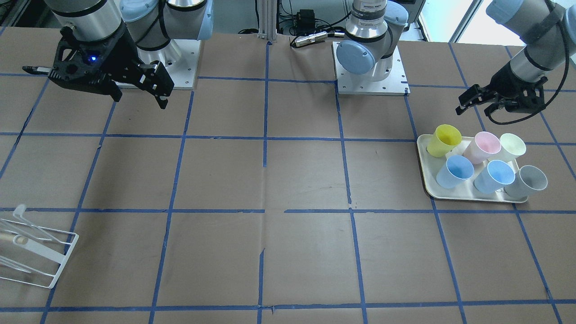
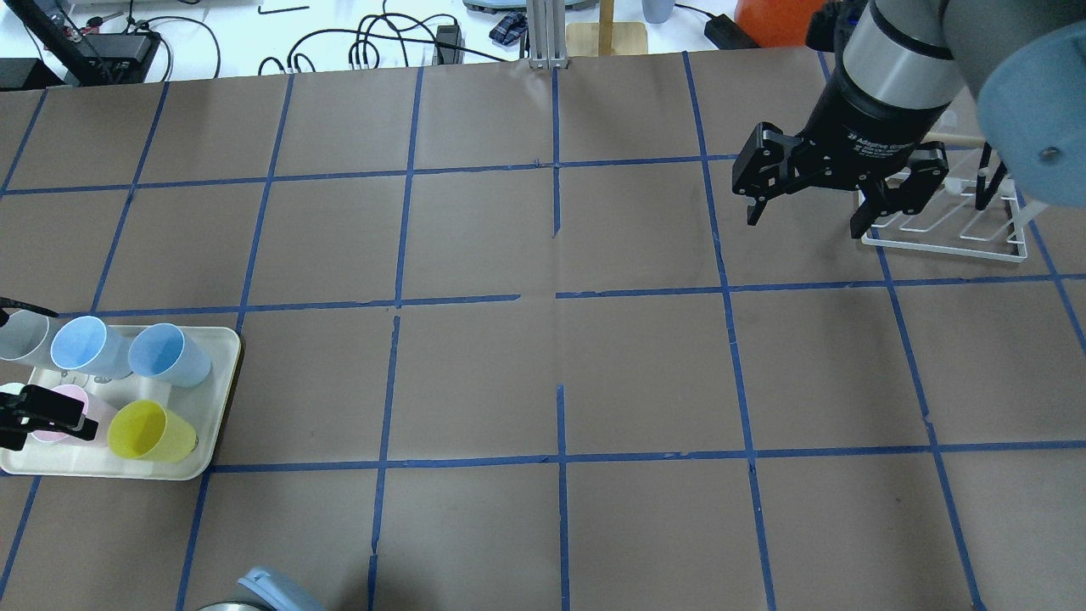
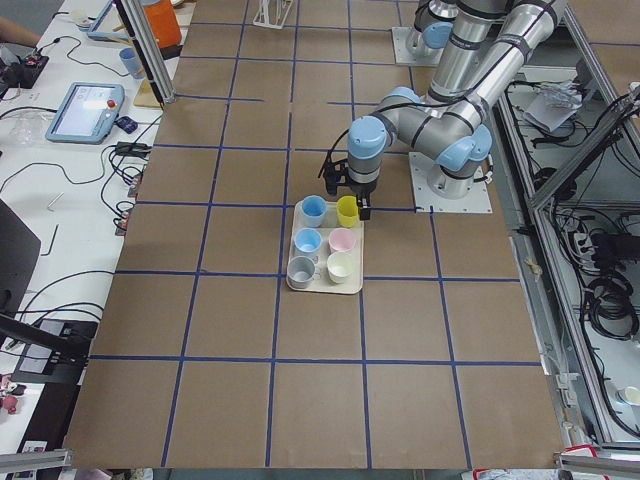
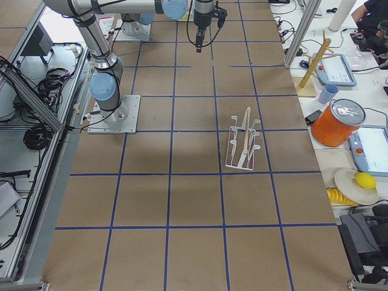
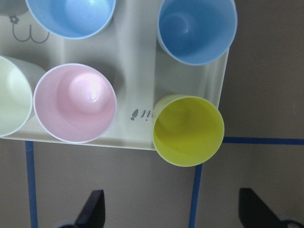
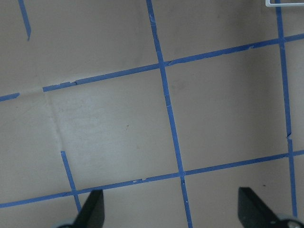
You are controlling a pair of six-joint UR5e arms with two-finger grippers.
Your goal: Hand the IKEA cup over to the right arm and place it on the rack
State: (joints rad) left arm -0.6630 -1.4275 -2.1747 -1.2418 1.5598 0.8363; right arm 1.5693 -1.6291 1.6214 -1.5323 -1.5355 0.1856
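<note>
A bright yellow tapered plastic cup (image 5: 188, 130) stands upright, mouth up, on a cream rectangular tray (image 2: 222, 399), at the tray corner nearest the robot-side edge of the worktop's (image 2: 543, 373) left half. The left gripper (image 5: 171, 210) hangs above and just robot-side of the cup, its fingers spread wide and empty, and it is much the nearer of the two. The right gripper (image 2: 804, 224), also wide and empty, hangs beside the white wire rack (image 2: 950, 233) on the right half.
</note>
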